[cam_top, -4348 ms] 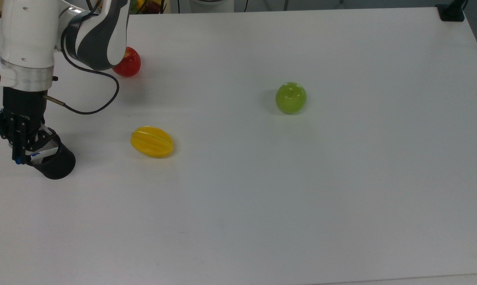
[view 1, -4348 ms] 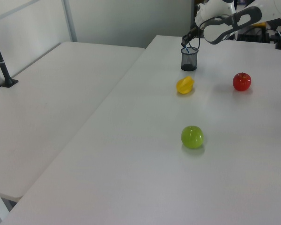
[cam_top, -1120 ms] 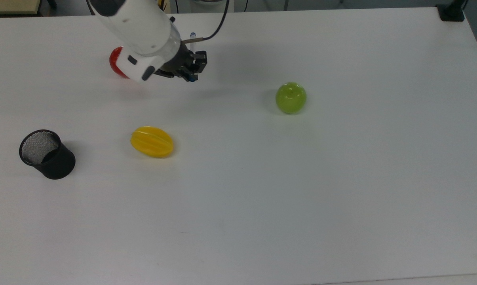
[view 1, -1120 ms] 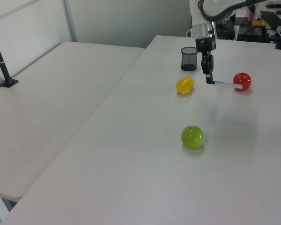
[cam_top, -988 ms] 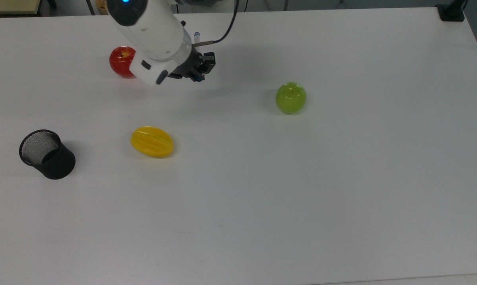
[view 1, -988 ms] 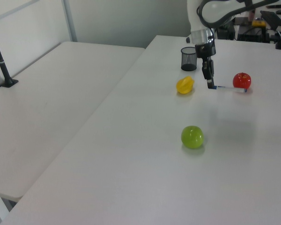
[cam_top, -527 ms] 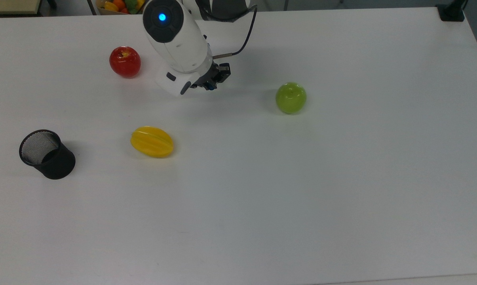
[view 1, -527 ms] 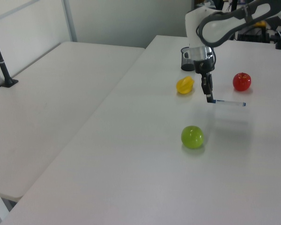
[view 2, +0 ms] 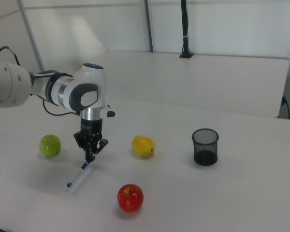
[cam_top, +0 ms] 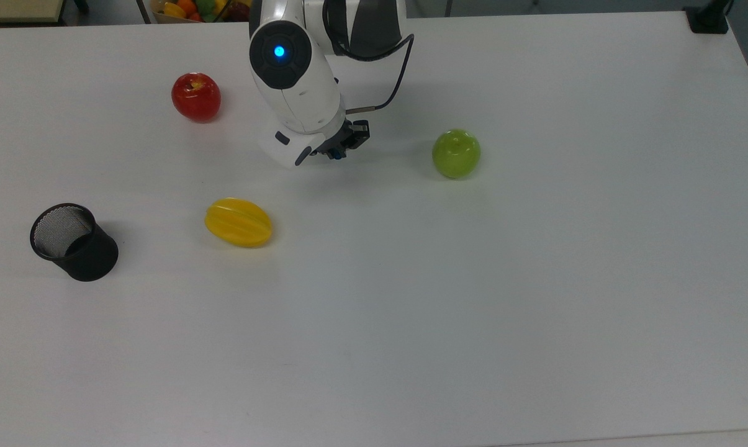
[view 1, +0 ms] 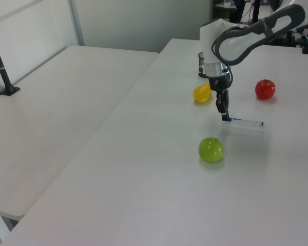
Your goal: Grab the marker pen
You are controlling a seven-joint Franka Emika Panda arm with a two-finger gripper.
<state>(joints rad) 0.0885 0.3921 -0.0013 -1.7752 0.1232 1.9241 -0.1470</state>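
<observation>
**Marker carried out over open table**

Since the earliest frames the gripper (view 1: 225, 117) has left the black mesh pen cup (cam_top: 72, 242) and travelled toward the green apple (cam_top: 456, 153), bringing the marker pen (view 1: 246, 122) along. Its fingers are pinched on one end of the pen, which sticks out roughly level from the fingertips toward the left view's right, above the white table (cam_top: 535, 279).

Count: one marker pen, one pen cup, three fruits. The green apple sits near the gripper on the top view's right. The yellow starfruit (cam_top: 238, 221) lies near it on the top view's lower left, the red apple (cam_top: 195, 96) on the top view's upper left. The pen cup stands well apart, far on the top view's left.
</observation>
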